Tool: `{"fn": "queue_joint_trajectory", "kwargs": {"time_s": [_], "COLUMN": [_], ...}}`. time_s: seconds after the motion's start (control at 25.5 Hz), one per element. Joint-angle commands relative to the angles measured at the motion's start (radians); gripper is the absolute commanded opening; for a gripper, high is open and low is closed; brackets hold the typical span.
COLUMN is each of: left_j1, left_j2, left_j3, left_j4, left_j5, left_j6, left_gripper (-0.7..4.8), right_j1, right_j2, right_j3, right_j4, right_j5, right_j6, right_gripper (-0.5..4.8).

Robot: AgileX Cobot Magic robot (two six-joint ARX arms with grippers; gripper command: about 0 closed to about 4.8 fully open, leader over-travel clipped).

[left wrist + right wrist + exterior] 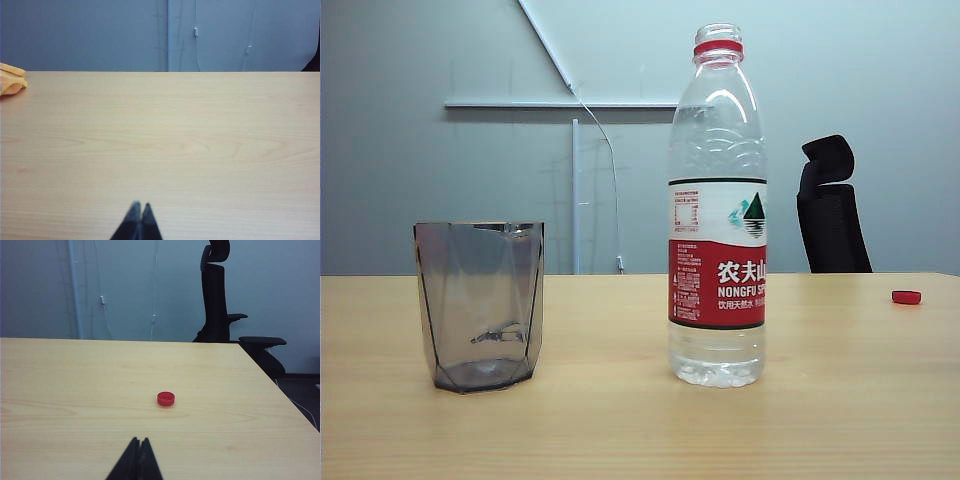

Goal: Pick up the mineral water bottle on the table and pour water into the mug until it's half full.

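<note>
The mineral water bottle (717, 210) stands upright on the table (840, 400), right of centre in the exterior view. Its cap is off and the red neck ring is exposed; the red-and-white label faces the camera. Clear water (717, 360) is visible through the wall below the label; the level above the label cannot be read. The mug (480, 305) stands upright to the left of the bottle, well apart from it, and its fill state cannot be told. A red bottle cap (907, 297) lies on the table toward the far right edge.

The left gripper (139, 206) hangs low over bare tabletop with its two fingertips pressed together, clenched on nothing. An orange cloth (11, 79) lies at the table's far edge in that view.

The right gripper (139, 441) is likewise clenched and empty, with the red cap ahead of its fingertips and a black office chair (216, 290) behind the table
</note>
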Motion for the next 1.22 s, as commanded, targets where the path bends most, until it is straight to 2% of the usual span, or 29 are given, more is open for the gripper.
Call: {"fn": "queue_joint_trajectory", "kwargs": {"time_s": [0.04, 0.43, 0.55, 0.59, 0.67, 1.02, 1.1, 1.14, 1.22], "left_j1": [0.000, 0.000, -0.022, -0.042, -0.152, -0.505, -0.549, -0.573, -0.575], "left_j2": [0.000, 0.000, 0.000, 0.001, 0.024, 0.099, 0.100, 0.100, 0.100], "left_j3": [0.002, 0.002, 0.002, 0.002, 0.002, 0.002, 0.002, 0.002, 0.002], "left_j4": [0.006, 0.006, 0.006, 0.006, 0.006, 0.006, 0.005, 0.006, 0.006], "left_j5": [0.004, 0.004, -0.004, -0.015, -0.045, -0.038, -0.035, -0.035, -0.035], "left_j6": [0.002, 0.002, 0.002, 0.002, 0.002, 0.000, 0.000, 0.000, 0.000], "left_gripper": [-0.02, -0.02, -0.02, -0.02, -0.02, -0.02, -0.02, -0.02, -0.02], "right_j1": [0.000, 0.000, 0.002, 0.001, 0.002, 0.002, 0.003, 0.003, 0.003], "right_j2": [-0.002, -0.002, -0.002, -0.002, -0.002, 0.000, 0.000, 0.001, 0.001], "right_j3": [-0.004, -0.004, -0.004, -0.004, -0.004, 0.016, 0.028, 0.050, 0.077], "right_j4": [0.017, 0.017, 0.018, 0.018, 0.032, 0.054, 0.043, 0.003, -0.073], "right_j5": [0.000, 0.000, -0.007, -0.014, -0.066, -0.274, -0.346, -0.426, -0.480], "right_j6": [0.000, 0.001, 0.113, 0.143, 0.228, 0.436, 0.468, 0.473, 0.473], "right_gripper": [-0.01, -0.01, -0.01, -0.01, -0.01, -0.01, 0.00, 0.00, 0.00]}}
